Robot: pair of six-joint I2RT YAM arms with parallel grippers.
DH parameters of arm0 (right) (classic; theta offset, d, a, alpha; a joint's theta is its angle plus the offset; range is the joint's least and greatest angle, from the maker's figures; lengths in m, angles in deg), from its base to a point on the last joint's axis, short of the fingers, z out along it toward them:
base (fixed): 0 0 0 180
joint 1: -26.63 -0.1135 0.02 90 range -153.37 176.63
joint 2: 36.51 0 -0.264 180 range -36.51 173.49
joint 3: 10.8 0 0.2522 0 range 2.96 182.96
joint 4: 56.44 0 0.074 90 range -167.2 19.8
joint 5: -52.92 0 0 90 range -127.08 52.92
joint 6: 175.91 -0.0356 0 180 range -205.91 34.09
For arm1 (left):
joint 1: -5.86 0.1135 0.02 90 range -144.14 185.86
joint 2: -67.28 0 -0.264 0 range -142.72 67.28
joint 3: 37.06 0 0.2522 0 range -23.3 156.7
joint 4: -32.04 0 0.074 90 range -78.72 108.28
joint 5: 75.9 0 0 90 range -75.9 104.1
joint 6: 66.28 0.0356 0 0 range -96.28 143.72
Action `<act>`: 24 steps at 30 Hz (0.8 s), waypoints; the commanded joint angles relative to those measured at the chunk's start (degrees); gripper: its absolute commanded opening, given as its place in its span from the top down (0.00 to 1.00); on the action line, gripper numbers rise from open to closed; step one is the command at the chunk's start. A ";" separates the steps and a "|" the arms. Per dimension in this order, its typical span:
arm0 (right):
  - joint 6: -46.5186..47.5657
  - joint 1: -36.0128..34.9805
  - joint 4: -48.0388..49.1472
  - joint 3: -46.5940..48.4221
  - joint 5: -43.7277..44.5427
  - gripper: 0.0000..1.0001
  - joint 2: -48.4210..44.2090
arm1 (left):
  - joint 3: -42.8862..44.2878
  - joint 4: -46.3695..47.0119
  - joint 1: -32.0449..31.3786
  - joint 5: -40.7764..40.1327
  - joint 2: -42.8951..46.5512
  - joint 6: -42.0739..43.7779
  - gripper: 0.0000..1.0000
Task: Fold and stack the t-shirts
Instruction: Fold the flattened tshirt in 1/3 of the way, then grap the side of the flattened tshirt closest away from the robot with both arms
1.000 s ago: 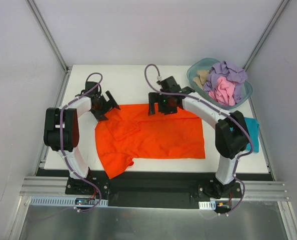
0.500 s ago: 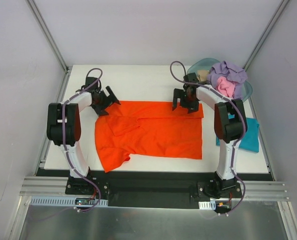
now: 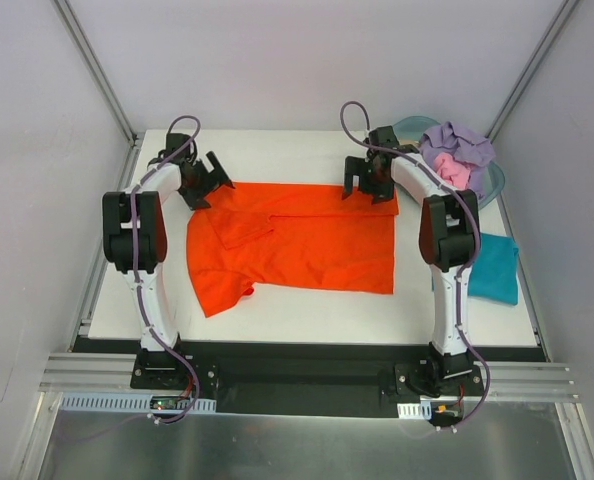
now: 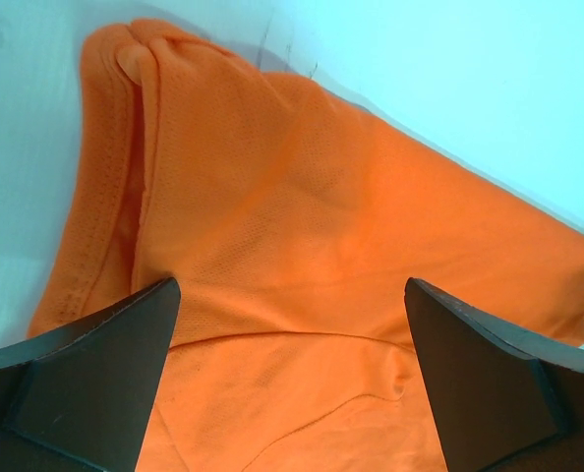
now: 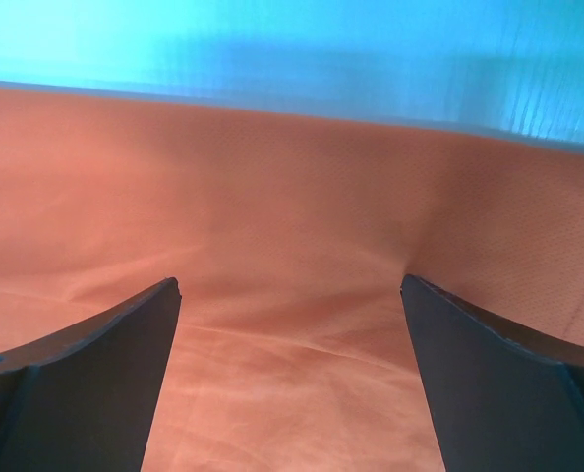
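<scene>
While left gripper (image 3: 205, 180) hovers wide and empty at the 10 o'clock corner, orange t-shirt (image 3: 297, 250) lies partly folded at table (image 3: 277, 150) centre — right gripper (image 3: 369, 186), 1 o'clock edge, equally wide, empty. Risk: uneven pinches catch one layer, dragging cloth askew.

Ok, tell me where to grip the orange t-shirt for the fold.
Probably take the orange t-shirt by its near edge, one corner per arm, coming down from above: it lies partly folded on the table, and the open left gripper and right gripper each hang over a far corner.
</scene>
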 commanded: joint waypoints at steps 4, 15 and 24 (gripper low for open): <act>5.71 -0.24 2.85 -2.87 -0.32 0.03 -15.29 | 2.97 -7.07 0.92 -1.35 8.41 3.02 0.01; -0.14 -2.01 24.36 -46.10 17.59 0.03 -58.90 | -32.69 -7.77 0.83 -8.64 50.90 -4.88 0.01; -13.35 2.04 15.52 -58.08 25.79 0.03 -68.87 | -50.90 -24.37 0.83 -12.95 75.30 -12.07 0.01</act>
